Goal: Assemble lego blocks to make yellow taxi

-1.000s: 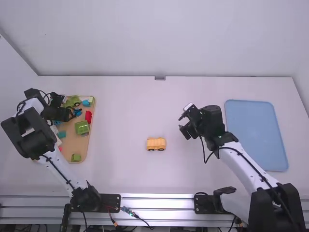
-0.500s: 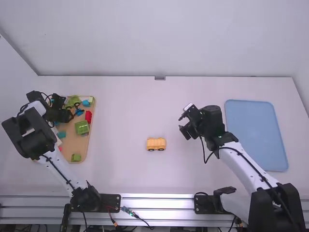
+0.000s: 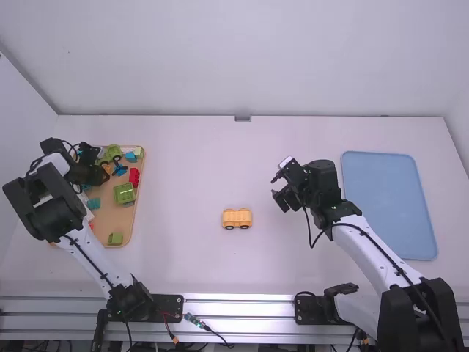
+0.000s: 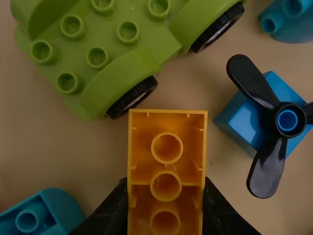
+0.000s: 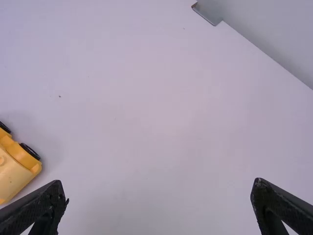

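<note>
Taxi base [image 3: 237, 218] on white table [image 3: 183, 257], pale wall [image 3: 242, 59], left claw [image 3: 102, 174] gripping orange block [image 4: 191, 161], right claw [image 3: 279, 189] open

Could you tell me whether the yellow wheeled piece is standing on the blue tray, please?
No, the yellow wheeled piece stands on the white table, left of the blue tray.

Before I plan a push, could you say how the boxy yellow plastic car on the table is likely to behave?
The boxy yellow plastic car may roll lengthwise on its black wheels. Its moulded body looks stiff, so it probably won't flex. Sitting low, it seems unlikely to tip.
</note>
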`<action>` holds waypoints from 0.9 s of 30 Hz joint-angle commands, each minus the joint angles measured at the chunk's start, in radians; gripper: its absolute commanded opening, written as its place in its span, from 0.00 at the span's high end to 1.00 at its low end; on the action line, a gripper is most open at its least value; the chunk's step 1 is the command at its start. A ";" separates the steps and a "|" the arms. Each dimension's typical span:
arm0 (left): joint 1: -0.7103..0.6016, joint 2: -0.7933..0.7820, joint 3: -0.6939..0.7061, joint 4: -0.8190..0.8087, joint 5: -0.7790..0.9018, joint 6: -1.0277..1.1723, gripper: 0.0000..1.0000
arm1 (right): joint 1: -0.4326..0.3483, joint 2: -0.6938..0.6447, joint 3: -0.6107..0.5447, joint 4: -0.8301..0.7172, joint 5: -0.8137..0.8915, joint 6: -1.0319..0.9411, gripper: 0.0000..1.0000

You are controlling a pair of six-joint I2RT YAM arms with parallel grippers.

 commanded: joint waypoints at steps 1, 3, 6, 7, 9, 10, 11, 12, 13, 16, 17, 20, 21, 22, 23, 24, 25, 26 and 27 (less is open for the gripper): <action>-0.003 0.005 0.033 -0.047 0.011 -0.003 0.98 | 0.000 -0.018 -0.006 0.002 -0.002 0.007 0.01; -0.003 -0.002 0.074 -0.112 0.016 -0.004 0.98 | 0.000 -0.018 -0.006 0.010 -0.003 0.011 0.01; -0.003 -0.023 0.147 -0.198 0.023 -0.059 0.98 | 0.000 -0.018 -0.006 0.029 -0.030 0.011 0.01; -0.003 -0.032 0.171 -0.227 0.026 -0.074 0.98 | 0.002 -0.018 -0.006 0.035 -0.054 0.010 0.01; -0.003 -0.053 0.205 -0.275 0.058 -0.074 0.98 | 0.000 -0.018 -0.006 0.053 -0.091 0.017 0.01; -0.003 -0.065 0.213 -0.291 0.077 -0.074 0.98 | -0.001 -0.018 -0.006 0.066 -0.097 0.043 0.01; -0.003 -0.092 0.216 -0.301 0.107 -0.075 0.98 | -0.001 -0.018 -0.006 0.092 -0.105 0.091 0.00; -0.003 -0.117 0.212 -0.307 0.143 -0.074 0.98 | -0.001 -0.018 -0.006 0.113 -0.115 0.130 0.00; -0.004 -0.137 0.208 -0.307 0.169 -0.075 0.98 | -0.001 -0.018 -0.006 0.128 -0.119 0.153 0.01; -0.005 -0.244 0.143 -0.277 0.317 -0.075 0.98 | -0.001 -0.017 -0.006 0.190 -0.205 0.213 0.01; -0.010 -0.268 0.123 -0.266 0.341 -0.075 0.98 | -0.001 -0.017 -0.006 0.203 -0.225 0.213 0.00; -0.047 -0.402 -0.013 -0.161 0.387 -0.119 0.98 | 0.000 -0.014 -0.006 0.262 -0.320 0.232 0.01; -0.061 -0.439 -0.056 -0.122 0.385 -0.139 0.98 | -0.002 -0.011 -0.006 0.282 -0.327 0.254 0.00; -0.073 -0.468 -0.090 -0.093 0.385 -0.150 0.98 | -0.002 -0.007 -0.006 0.297 -0.333 0.270 0.01; -0.087 -0.496 -0.127 -0.062 0.385 -0.157 0.98 | -0.002 0.000 -0.006 0.317 -0.340 0.282 0.01; -0.121 -0.566 -0.212 0.004 0.399 -0.160 0.98 | -0.002 0.019 -0.006 0.355 -0.362 0.304 0.00; -0.126 -0.574 -0.223 0.011 0.404 -0.161 0.98 | -0.002 0.022 -0.006 0.360 -0.367 0.304 0.00; -0.159 -0.635 -0.295 0.060 0.450 -0.161 0.98 | -0.002 0.044 -0.006 0.399 -0.412 0.317 0.00; -0.177 -0.668 -0.332 0.081 0.480 -0.160 0.98 | -0.002 0.057 -0.006 0.422 -0.443 0.323 0.00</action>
